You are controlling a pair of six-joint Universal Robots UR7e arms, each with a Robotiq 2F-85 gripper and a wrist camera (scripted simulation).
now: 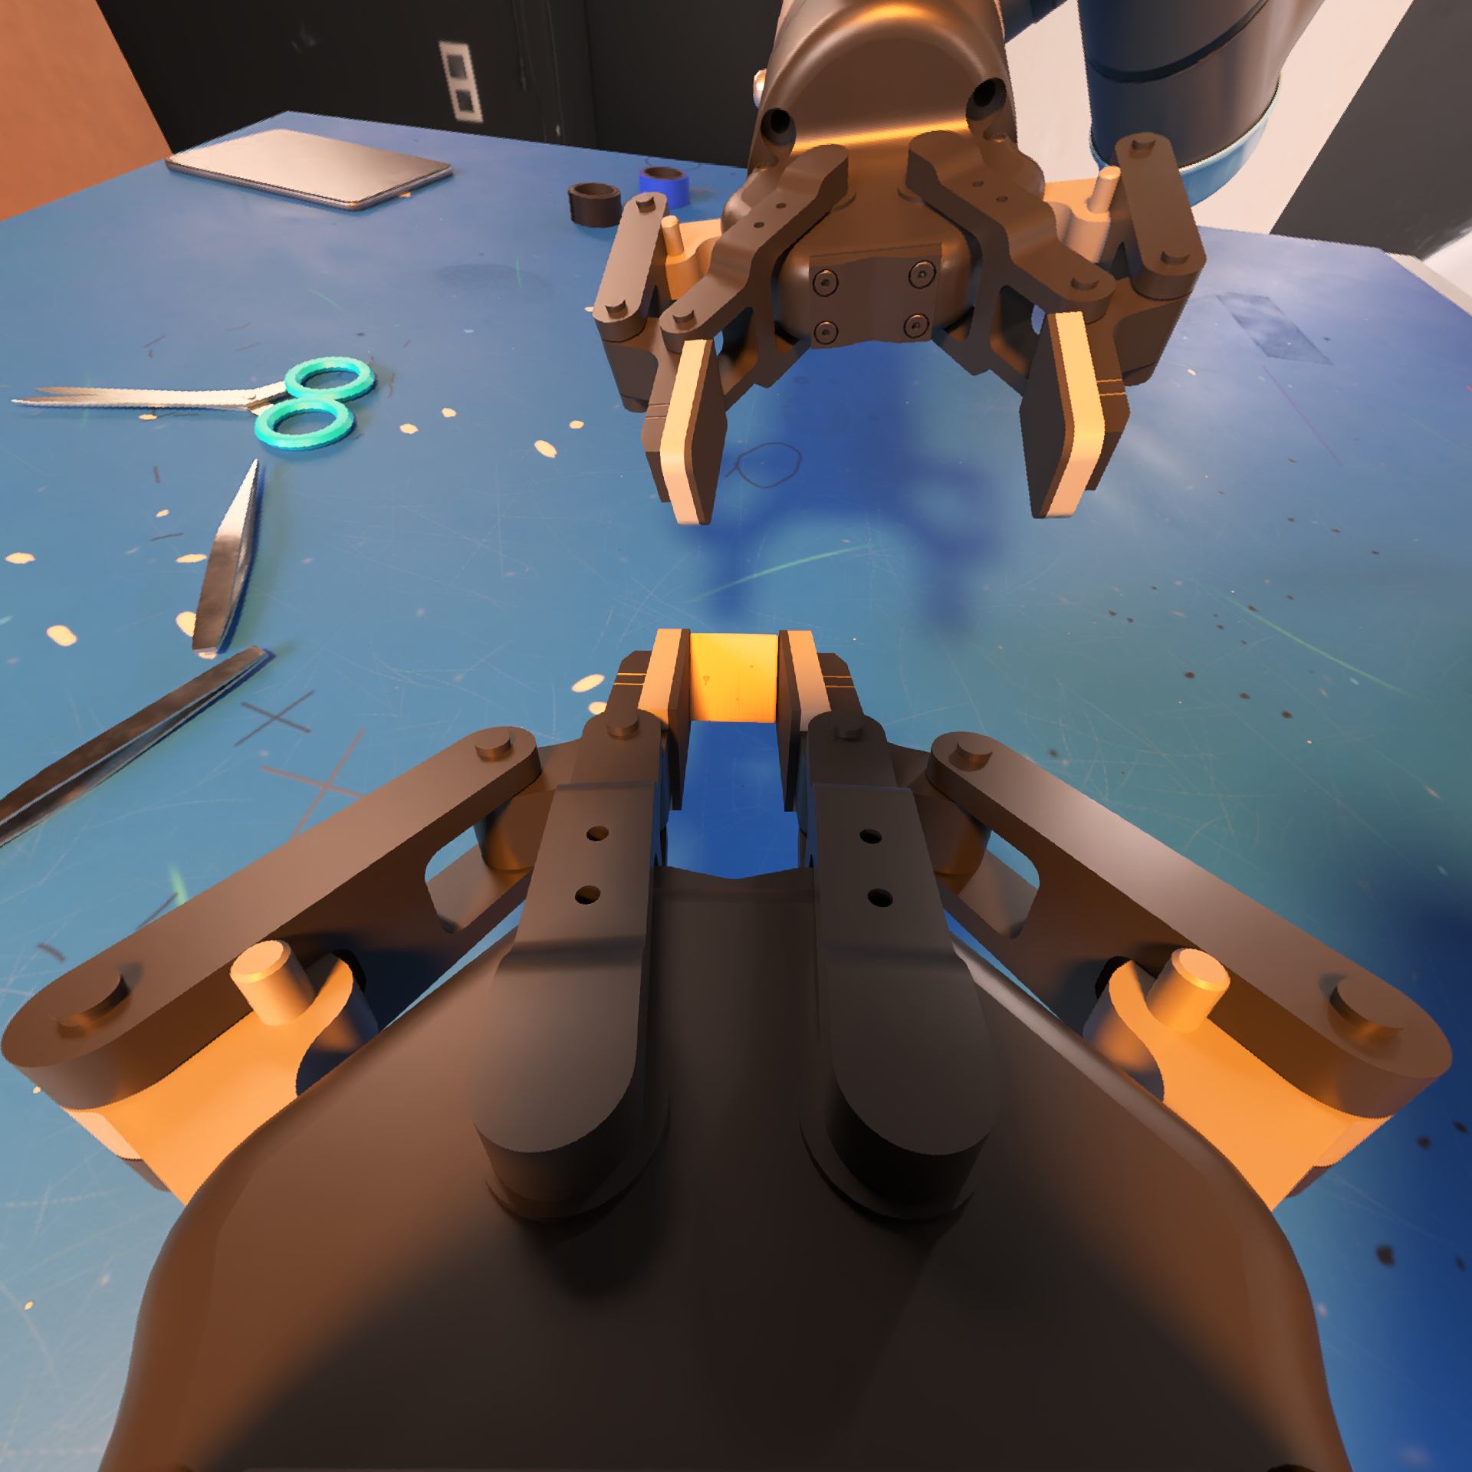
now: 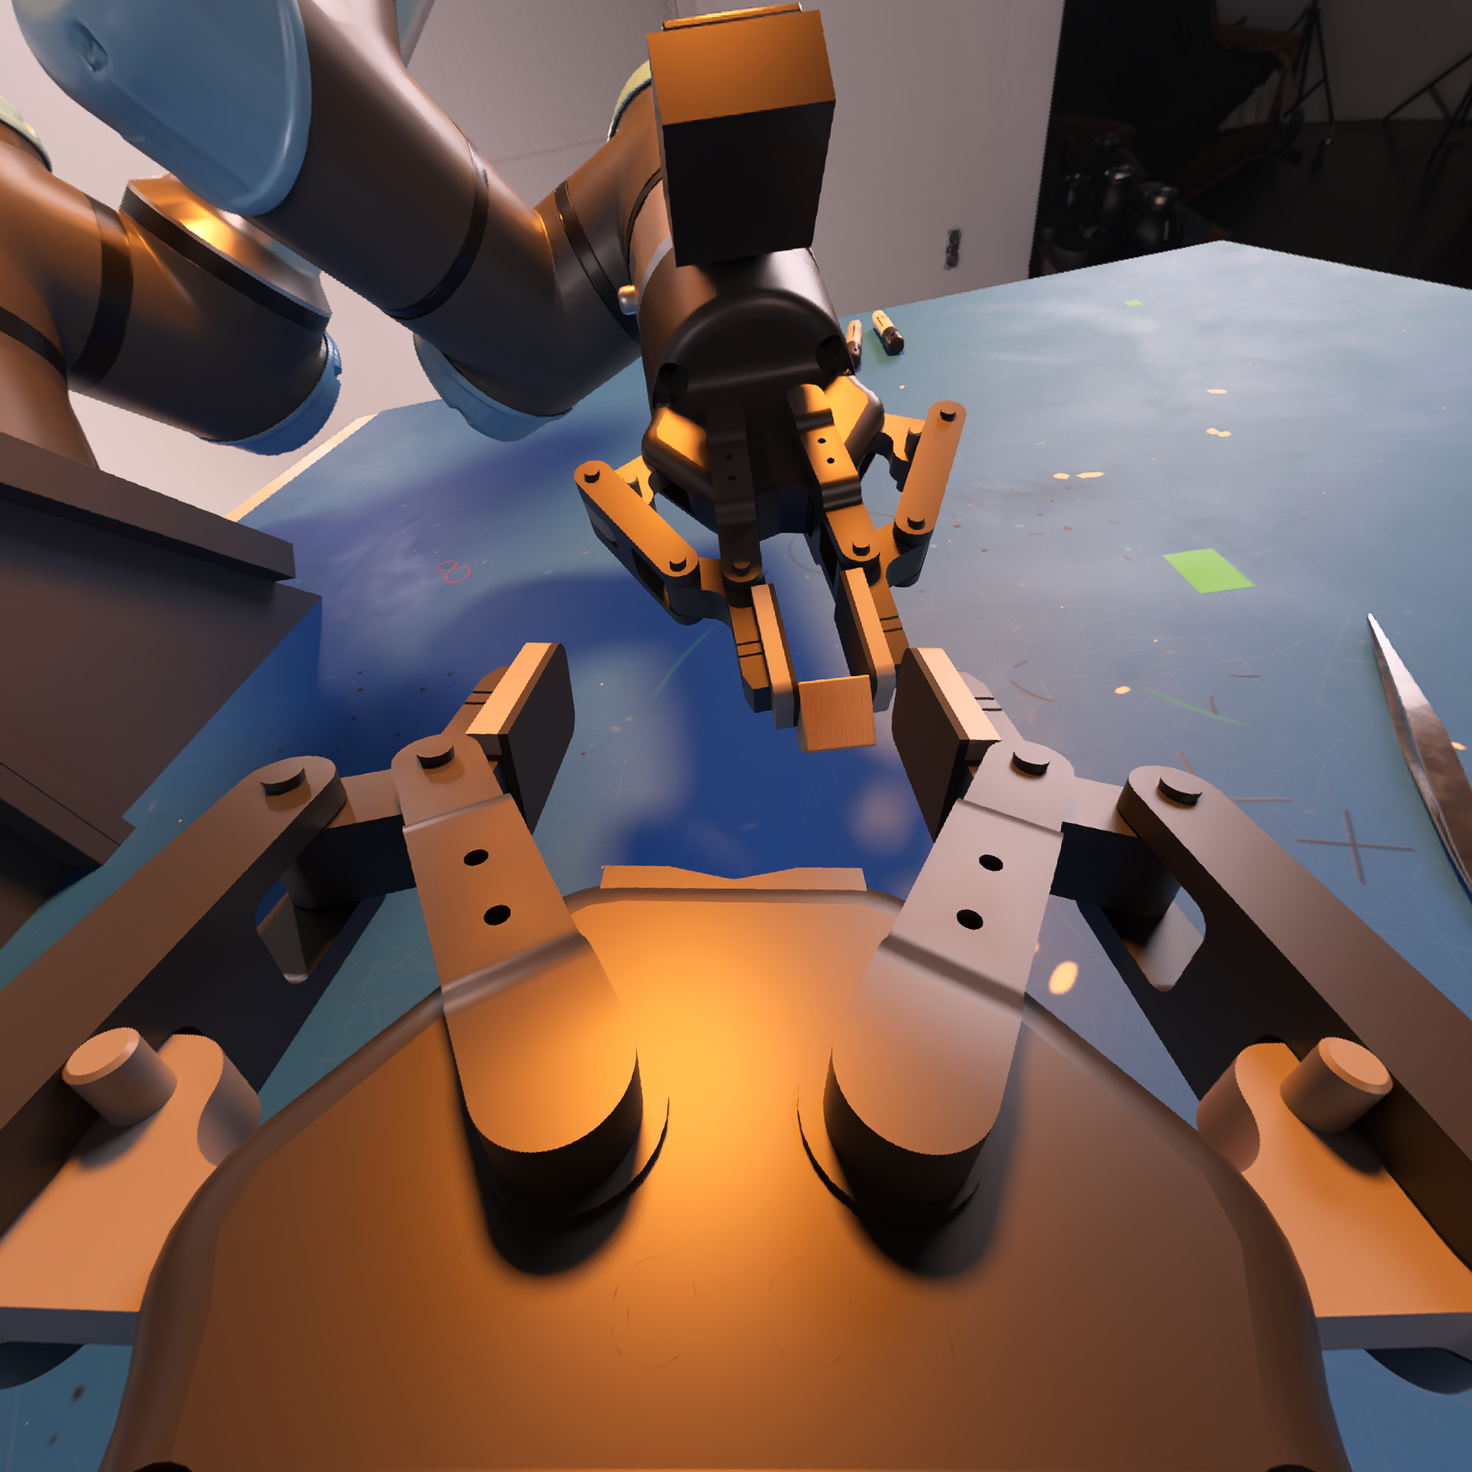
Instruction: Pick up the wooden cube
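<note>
Left end effector (image 1: 733, 677) is clamped on the wooden cube (image 1: 733, 677), held above the blue counter (image 1: 478, 557). Right end effector (image 1: 880, 430) is wide open, empty, facing it.

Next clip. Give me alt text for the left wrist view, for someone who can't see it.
The left end effector is shut on the wooden cube above a scuffed blue table. Facing it, the right end effector hangs open. To the left lie teal-handled scissors and tweezers; a flat grey tablet sits at the far edge.
</note>
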